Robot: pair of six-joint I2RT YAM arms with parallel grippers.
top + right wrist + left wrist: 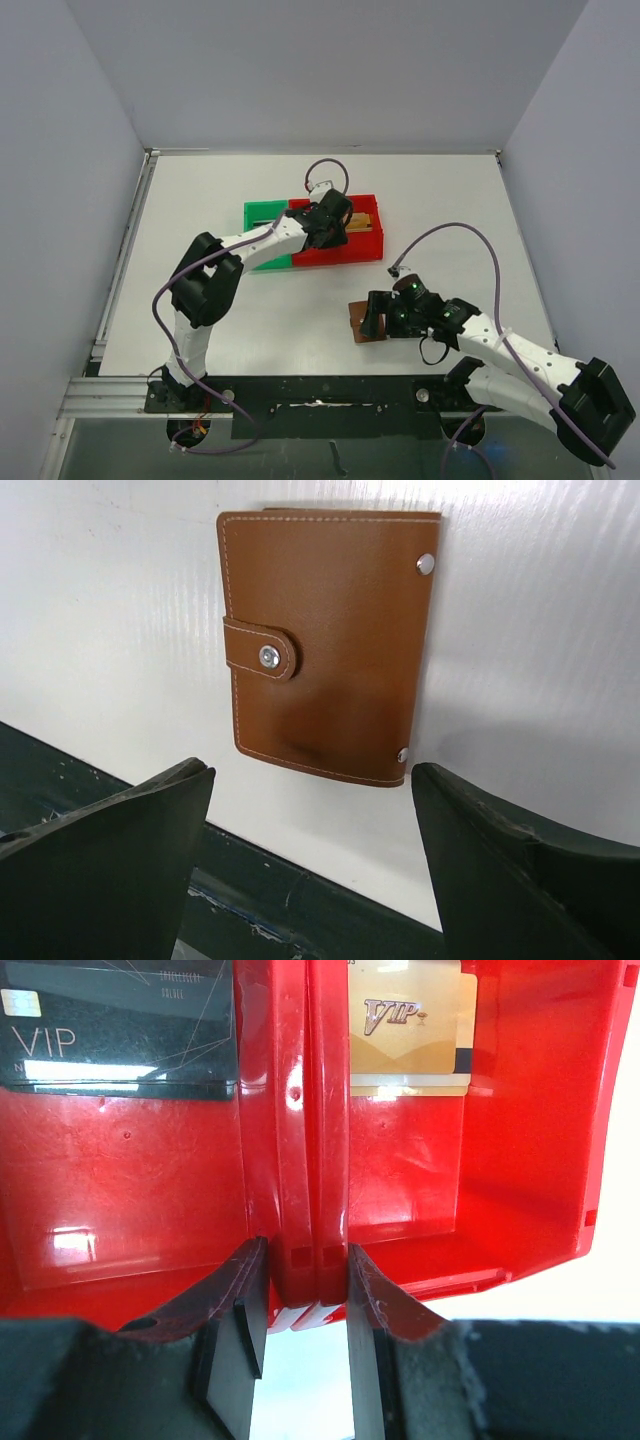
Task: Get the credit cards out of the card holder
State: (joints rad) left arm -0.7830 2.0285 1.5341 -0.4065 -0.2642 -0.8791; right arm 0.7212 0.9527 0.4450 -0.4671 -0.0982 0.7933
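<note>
Clamping two red plastic bins' adjoining walls, left jaws overlook black card (pixel 118 1025) and gold card (pixel 405 1025), one inside each bin; right jaws, apart, hover over the closed brown leather card holder (pixel 330 640).

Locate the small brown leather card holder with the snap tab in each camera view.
Top external: brown leather card holder lower centre-right, beside the right gripper.
Left wrist: not in it; two red plastic bins fill it.
Right wrist: upper centre, snapped shut.
Shared landmark: the white table beneath it.
</note>
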